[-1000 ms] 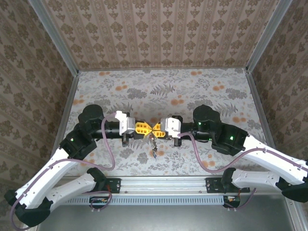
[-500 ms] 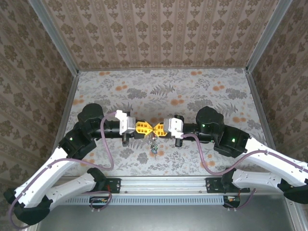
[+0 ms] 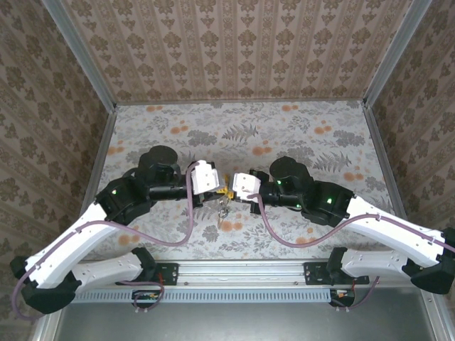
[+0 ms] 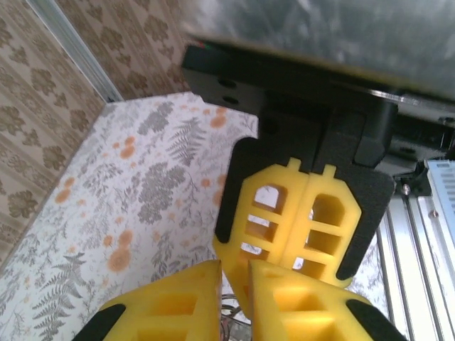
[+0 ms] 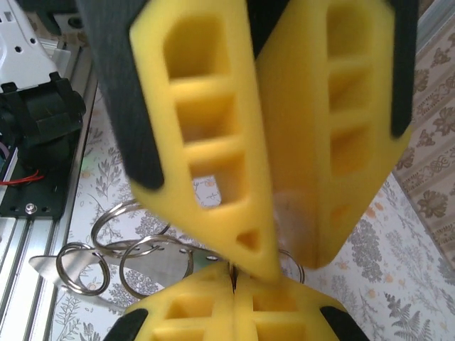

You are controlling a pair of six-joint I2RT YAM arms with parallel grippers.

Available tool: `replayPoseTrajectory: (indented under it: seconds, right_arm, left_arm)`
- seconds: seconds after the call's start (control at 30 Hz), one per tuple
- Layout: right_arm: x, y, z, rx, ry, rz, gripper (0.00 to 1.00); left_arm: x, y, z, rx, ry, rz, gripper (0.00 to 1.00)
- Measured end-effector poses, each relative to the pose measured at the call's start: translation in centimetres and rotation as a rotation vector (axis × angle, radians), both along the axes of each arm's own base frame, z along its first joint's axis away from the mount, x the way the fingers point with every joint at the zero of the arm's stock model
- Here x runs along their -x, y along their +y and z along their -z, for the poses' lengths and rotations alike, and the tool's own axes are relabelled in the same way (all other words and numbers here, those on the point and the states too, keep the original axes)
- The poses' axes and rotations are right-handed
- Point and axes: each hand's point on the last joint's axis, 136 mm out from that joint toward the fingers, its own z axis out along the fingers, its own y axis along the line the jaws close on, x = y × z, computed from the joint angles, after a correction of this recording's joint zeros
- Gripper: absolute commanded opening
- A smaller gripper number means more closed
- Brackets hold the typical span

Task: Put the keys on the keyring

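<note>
The right gripper looks clamped on the wire keyring [image 5: 153, 242] and the left gripper is opening close by it, with the keys [image 3: 223, 211] dangling above the table [image 3: 298, 135]: light, springy, slippery metal, best nipped at its rim.

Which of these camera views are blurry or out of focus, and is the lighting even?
Top external view: sharp and evenly lit, no glare. Left wrist view: a blurred grey band across the top, the table slightly soft. Right wrist view: the left gripper looms close and smeared, while the metal rings look fairly crisp.
</note>
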Motion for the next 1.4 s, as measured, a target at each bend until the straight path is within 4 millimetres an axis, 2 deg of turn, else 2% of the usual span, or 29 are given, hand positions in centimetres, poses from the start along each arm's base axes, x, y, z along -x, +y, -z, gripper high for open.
replayPoseTrajectory:
  seconds: [0.23,0.53,0.67,0.73,0.93,0.97,1.03,1.1,1.27,1.4]
  right_arm:
    - [-0.1,-0.2,0.4,0.016,0.005,0.010,0.00]
    - [0.0,-0.2,-0.5,0.005,0.000,0.006,0.00]
    - [0.0,-0.3,-0.6,0.005,0.000,0.006,0.00]
    - [0.0,-0.3,-0.6,0.007,0.000,0.004,0.00]
    - [-0.1,-0.2,-0.1,0.028,0.009,0.009,0.00]
    - [-0.1,-0.2,-0.1,0.027,0.009,0.009,0.04]
    - [-0.1,-0.2,-0.1,0.025,0.008,0.007,0.13]
    - [0.2,-0.1,-0.4,0.014,0.005,-0.007,0.19]
    - [1.2,0.1,-1.9,-0.052,-0.008,-0.061,0.19]
    - [1.9,0.2,-2.7,-0.087,-0.012,-0.092,0.13]
  left_arm:
    - [0.3,0.4,0.6,-0.031,0.001,0.002,0.21]
    - [0.7,1.1,1.4,-0.071,0.026,-0.002,0.22]
    - [0.6,1.1,1.5,-0.082,0.028,-0.007,0.16]
    - [0.3,1.0,1.5,-0.092,0.022,-0.014,0.00]
    - [0.0,1.0,1.9,-0.115,0.019,-0.018,0.00]
    - [0.0,1.0,1.9,-0.115,0.019,-0.018,0.00]
    - [0.1,1.0,1.8,-0.108,0.016,-0.015,0.00]
    - [0.5,1.1,1.6,-0.083,0.020,0.002,0.00]
    - [1.9,1.5,0.2,0.046,0.032,0.065,0.00]
    - [2.7,1.5,-1.3,0.147,0.041,0.112,0.00]
